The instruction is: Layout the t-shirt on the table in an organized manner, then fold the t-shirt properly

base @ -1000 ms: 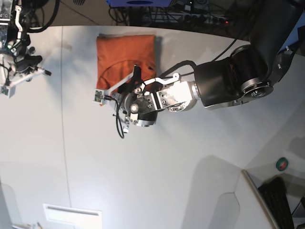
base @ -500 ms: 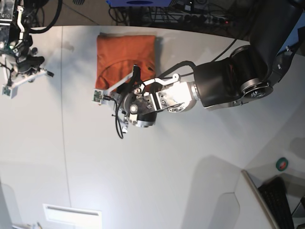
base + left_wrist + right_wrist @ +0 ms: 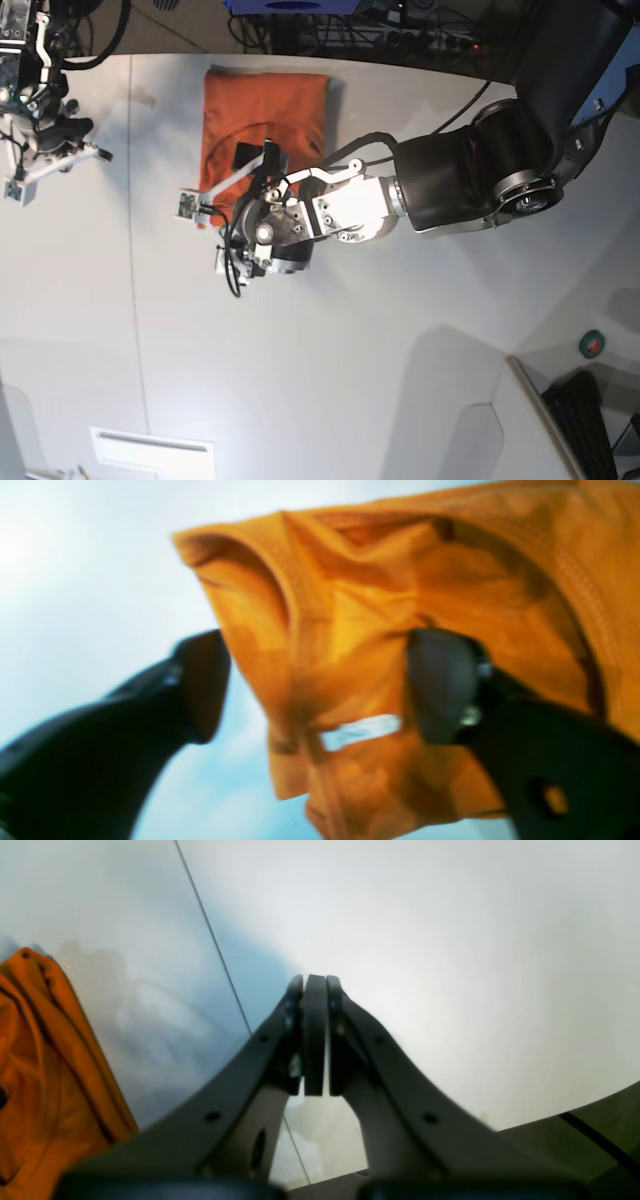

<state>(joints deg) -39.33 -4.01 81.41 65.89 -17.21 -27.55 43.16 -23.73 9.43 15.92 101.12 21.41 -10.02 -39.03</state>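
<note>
At the near edge of the folded t-shirt [image 3: 265,115], the left gripper [image 3: 315,690] is being held with its fingers apart astride the bunched hem, which should be left flat on the table [image 3: 400,350] as that arm is drawn clear, while the right gripper [image 3: 315,1040] is being kept with its fingers pressed together on nothing at the far left.

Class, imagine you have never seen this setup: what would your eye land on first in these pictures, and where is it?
First, the orange t-shirt, folded into a neat rectangle at the far edge of the white table, the only strong colour there. Next, the bulky left arm reaching in from the base view's right, its left gripper open with the shirt's edge between the fingers. The right gripper sits shut over bare table near the dark seam.
</note>
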